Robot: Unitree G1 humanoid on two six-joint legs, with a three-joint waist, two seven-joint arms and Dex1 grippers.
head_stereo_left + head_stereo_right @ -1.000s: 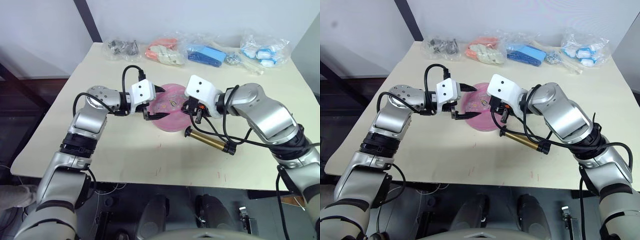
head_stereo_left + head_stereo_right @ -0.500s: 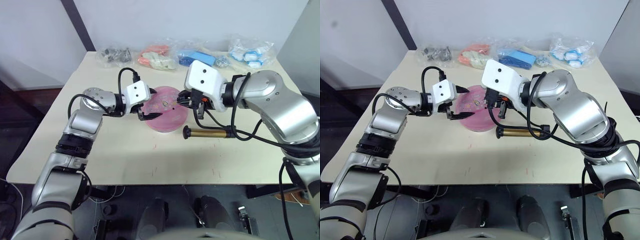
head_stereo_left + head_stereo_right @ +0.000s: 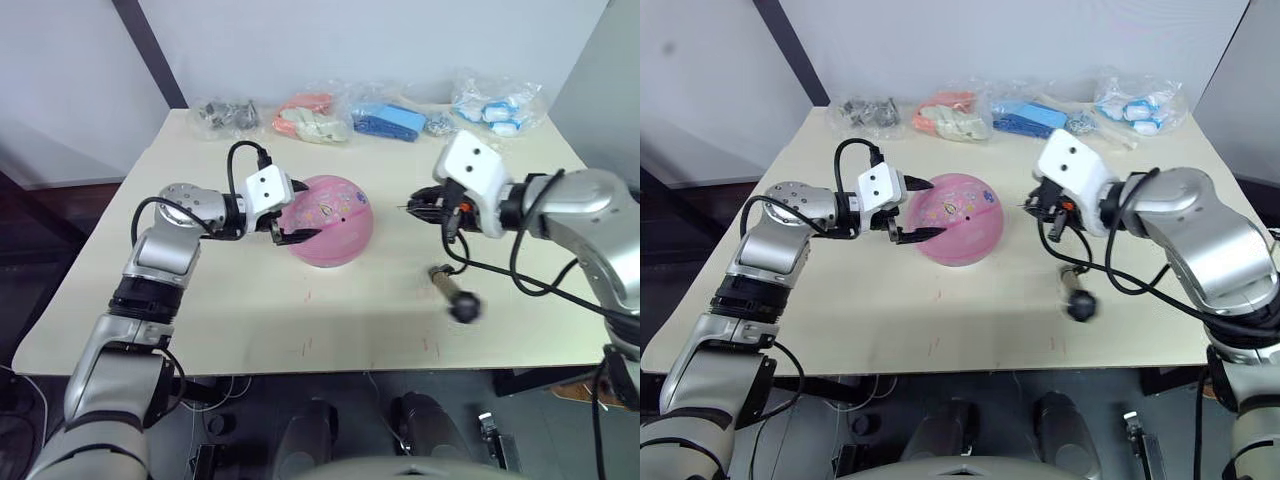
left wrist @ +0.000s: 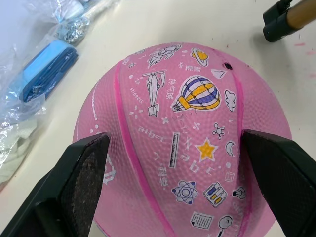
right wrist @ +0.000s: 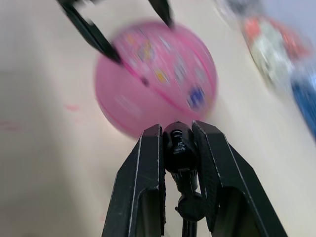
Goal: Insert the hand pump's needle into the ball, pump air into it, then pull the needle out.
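Your left claw (image 3: 296, 214) bracketed the round pink ball (image 3: 332, 221) mid-desk (image 3: 240, 300) to steady it, fingers open, while your right claw (image 5: 178, 148) pinched what looked like the needle fitting (image 5: 177, 144), apart from the ball.

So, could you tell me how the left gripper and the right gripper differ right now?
The left gripper is spread wide, its fingers straddling the pink ball, while the right gripper is shut on the needle's black fitting. The left gripper sits right at the ball; the right gripper is off to the side of it, apart from the ball. Both have two black fingers and point toward the ball.
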